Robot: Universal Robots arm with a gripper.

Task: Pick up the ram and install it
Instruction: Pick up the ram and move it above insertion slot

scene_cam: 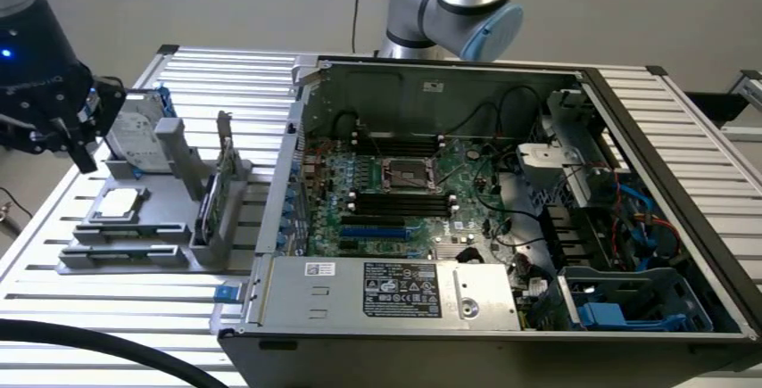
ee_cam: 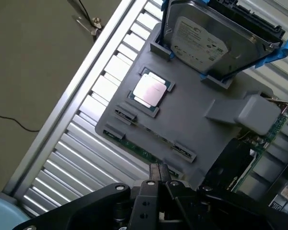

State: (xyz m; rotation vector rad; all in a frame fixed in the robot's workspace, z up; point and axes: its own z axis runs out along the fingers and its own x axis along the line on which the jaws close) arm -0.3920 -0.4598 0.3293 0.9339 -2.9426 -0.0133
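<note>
Jaws shut and empty over the ram's tray, with crowded ground beneath.
Your gripper (ee_cam: 158, 170) has its fingers pressed together with nothing between them, hanging over the ram (ee_cam: 143, 152), which lies in two clips along the edge of the grey tray (ee_cam: 192, 105). Closed like this, the tips would likely land on the stick's top edge rather than straddle it, or skid toward the CPU (ee_cam: 150, 91) nearby. The hard drive (ee_cam: 201, 40) and expansion card (scene_cam: 217, 194) stand upright further in — your free room is over the slatted table (ee_cam: 86, 110).
</note>
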